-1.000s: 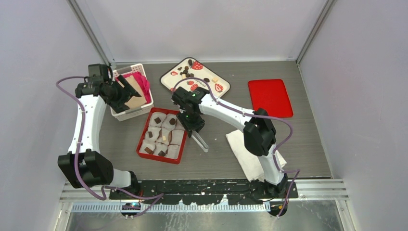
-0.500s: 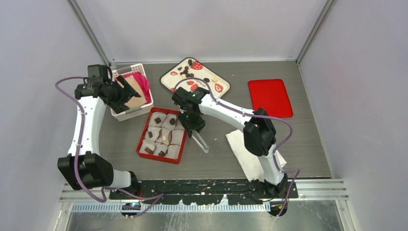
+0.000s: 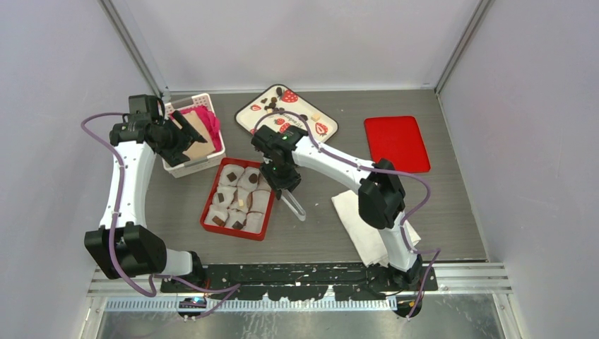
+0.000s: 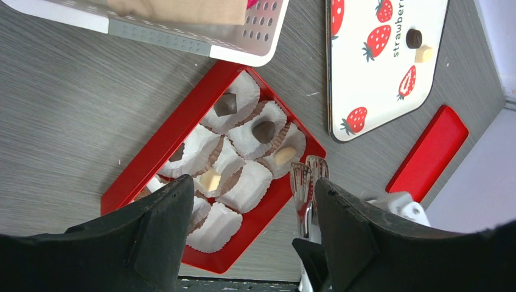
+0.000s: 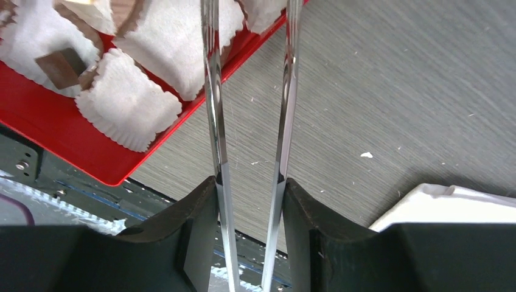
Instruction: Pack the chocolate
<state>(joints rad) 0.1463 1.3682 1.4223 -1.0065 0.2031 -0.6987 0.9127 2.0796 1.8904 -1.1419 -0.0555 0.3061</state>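
Several dark chocolate pieces lie on the strawberry-printed tray. More chocolate, dark and cream, sits in white paper cups in the red box. My right gripper is shut on metal tongs beside the box's right edge. In the right wrist view the gripper presses both tong arms, which stand apart; their tips run out of frame. The tong tips hover at the box's edge, holding nothing. My left gripper hangs open and empty above the white basket.
The white basket holds brown card and pink cloth. A flat red lid lies at the back right. A white napkin lies near the right arm's base. Dark and cream pieces show on the strawberry tray.
My right gripper and the tongs have barely moved. The left arm has not moved.
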